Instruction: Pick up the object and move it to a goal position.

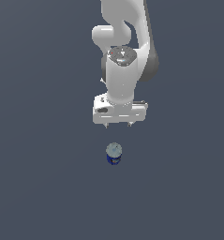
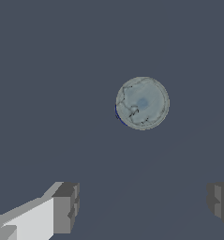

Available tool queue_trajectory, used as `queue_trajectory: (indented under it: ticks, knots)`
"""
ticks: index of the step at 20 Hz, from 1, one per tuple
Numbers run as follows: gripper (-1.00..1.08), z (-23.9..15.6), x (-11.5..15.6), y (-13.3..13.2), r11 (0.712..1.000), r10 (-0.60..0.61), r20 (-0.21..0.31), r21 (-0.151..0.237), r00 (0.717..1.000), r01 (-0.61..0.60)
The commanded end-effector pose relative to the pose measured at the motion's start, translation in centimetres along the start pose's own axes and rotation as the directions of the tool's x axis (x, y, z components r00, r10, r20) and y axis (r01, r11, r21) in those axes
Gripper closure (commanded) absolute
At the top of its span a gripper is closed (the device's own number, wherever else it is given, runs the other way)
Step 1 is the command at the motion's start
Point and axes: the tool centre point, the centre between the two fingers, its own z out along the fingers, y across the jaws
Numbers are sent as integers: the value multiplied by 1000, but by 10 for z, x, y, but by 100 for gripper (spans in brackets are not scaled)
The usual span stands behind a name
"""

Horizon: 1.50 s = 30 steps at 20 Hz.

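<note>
Bare floor rings the can — only the end effector hangs nearby.

A flat, plain dark grey-blue floor is seen filling both views, without seams or markings. One thing is carried directly on it: a small upright can with a dark blue side and a silvery-grey round top. In the wrist view the can is shown from above, its mottled grey lid covering nearly all of the blue side.
</note>
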Motion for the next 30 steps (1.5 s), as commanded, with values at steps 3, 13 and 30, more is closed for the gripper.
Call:
queue_trajectory:
  ticks: [3,13,30]
  knots:
    - [-92,0,0,-1,1000,0,0,0,1000,0]
    - [-92,-1,-2,-24,1000,-6,5,6,1000,6]
    - [-92,30,37,-2,985,173,5,2,985,-173]
